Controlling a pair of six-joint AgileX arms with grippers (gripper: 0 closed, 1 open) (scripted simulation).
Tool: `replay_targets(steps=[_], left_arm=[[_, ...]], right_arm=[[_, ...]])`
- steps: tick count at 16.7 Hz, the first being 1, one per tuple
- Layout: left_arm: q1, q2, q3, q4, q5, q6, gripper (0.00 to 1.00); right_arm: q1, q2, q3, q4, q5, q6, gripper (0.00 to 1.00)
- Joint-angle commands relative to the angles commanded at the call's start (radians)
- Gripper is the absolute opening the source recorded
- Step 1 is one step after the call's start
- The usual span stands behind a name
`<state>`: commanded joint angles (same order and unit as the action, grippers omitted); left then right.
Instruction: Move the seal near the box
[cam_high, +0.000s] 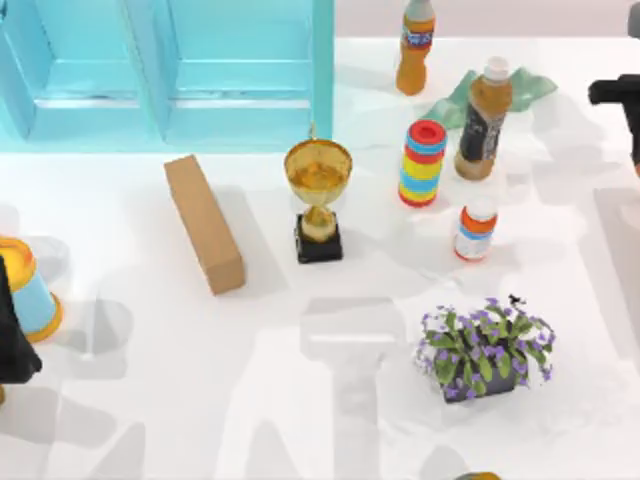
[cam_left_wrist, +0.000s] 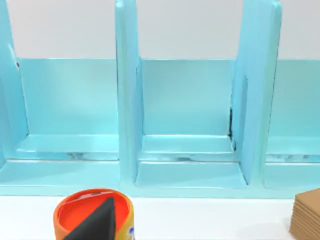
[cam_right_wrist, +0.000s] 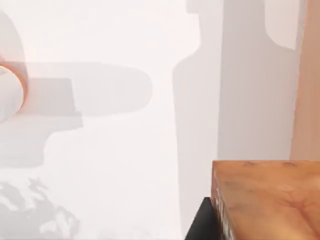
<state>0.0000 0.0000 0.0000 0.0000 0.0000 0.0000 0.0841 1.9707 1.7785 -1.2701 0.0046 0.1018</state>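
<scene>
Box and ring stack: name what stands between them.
In the top view, the gold trophy stands between the box and the coloured ring stack, touching neither.

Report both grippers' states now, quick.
Left gripper: cannot be told; parked at the table's left edge, by the orange-rimmed cup.
Right gripper: right against the seal; whether it grips it cannot be told.

Box (cam_high: 204, 223): matt tan cardboard, plain. Trophy (cam_high: 318, 200): glossy gold metal, black base. Cabinet (cam_high: 165, 70): smooth light-blue finish. Worktop (cam_high: 150, 400): smooth white.
</scene>
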Motion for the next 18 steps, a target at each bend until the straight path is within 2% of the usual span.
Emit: replay_targets(steps=[9, 15, 18], left_arm=[[0.000, 0.000, 0.000, 0.000, 0.000, 0.000, 1.00], [0.000, 0.000, 0.000, 0.000, 0.000, 0.000, 1.00], [0.000, 0.000, 0.000, 0.000, 0.000, 0.000, 1.00]], right_arm=[[-0.003, 0.023, -0.170, 0.191, 0.003, -0.001, 0.00], [-0.008, 0.034, -0.186, 0.211, 0.001, -0.007, 0.00], [-0.008, 0.034, -0.186, 0.211, 0.001, -0.007, 0.23]])
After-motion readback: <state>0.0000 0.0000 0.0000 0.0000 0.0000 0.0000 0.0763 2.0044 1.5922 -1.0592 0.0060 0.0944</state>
